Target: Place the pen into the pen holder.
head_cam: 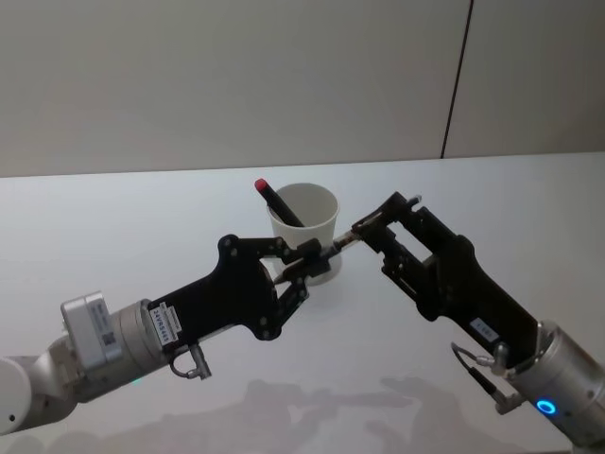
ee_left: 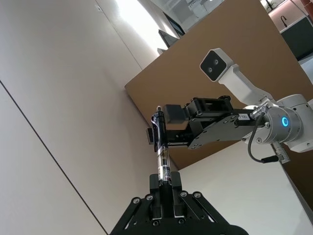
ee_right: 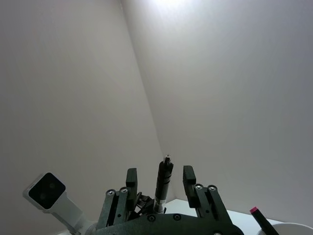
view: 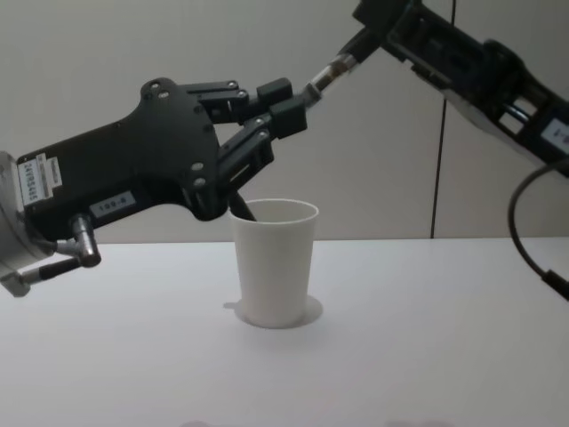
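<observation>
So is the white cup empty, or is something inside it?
Not empty. The pen holder stands upright with a dark red-tipped pen leaning inside, its tip poking above the rim.

The right gripper has its two black fingers spread apart, with a dark pen standing in the gap between them, its metal tip pointing away from the camera and neither finger visibly touching it. Close beside the gripper body sits a white housing carrying two dark round lenses. The red-capped end of a second pen leans over the white rolled rim of the pen holder, at the frame edge.
</observation>
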{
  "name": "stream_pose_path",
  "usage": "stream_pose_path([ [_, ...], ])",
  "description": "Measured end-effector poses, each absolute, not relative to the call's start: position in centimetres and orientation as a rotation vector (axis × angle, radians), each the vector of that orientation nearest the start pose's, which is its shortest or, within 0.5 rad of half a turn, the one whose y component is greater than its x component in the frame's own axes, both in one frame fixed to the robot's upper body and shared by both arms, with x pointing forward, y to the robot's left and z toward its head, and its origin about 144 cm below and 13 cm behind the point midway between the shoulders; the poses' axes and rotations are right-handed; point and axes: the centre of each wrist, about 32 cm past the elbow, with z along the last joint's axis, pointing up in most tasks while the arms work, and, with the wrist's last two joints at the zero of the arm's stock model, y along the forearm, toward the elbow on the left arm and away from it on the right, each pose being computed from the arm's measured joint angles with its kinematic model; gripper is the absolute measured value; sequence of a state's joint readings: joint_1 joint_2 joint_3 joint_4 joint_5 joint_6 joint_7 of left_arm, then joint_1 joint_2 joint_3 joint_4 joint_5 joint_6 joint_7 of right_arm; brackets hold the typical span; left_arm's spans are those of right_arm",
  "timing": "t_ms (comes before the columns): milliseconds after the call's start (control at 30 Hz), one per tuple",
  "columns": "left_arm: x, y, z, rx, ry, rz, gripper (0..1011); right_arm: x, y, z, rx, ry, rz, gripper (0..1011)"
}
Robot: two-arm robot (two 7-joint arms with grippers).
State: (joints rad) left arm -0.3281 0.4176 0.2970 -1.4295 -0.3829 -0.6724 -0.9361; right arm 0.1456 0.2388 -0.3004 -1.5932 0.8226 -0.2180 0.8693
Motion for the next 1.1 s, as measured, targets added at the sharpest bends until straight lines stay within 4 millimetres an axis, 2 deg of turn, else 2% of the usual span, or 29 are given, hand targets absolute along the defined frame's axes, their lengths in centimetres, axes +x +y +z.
stream_pose_path([
  [267, 53.53, 28.01, 121.32, -0.219, -0.722, 0.375, 142, 48.81, -20.05, 118.52, 0.636, 0.007, -0.432, 364],
  [300, 53.53, 28.01, 121.32, -0.219, -0.722, 0.375, 142, 48.84, -20.02, 118.52, 0.637, 0.008, -0.433, 304],
  [367, 53.53, 28.01, 121.32, -0.219, -0.722, 0.375, 142, 48.87, -19.98, 118.54, 0.637, 0.009, -0.434, 271],
  [467, 53.53, 28.01, 121.32, -0.219, -0.722, 0.375, 142, 48.91, -19.92, 118.53, 0.638, 0.011, -0.434, 167],
  [1100, 53.53, 28.01, 121.32, -0.220, -0.722, 0.377, 142, 49.15, -19.56, 118.67, 0.647, 0.014, -0.441, 147],
])
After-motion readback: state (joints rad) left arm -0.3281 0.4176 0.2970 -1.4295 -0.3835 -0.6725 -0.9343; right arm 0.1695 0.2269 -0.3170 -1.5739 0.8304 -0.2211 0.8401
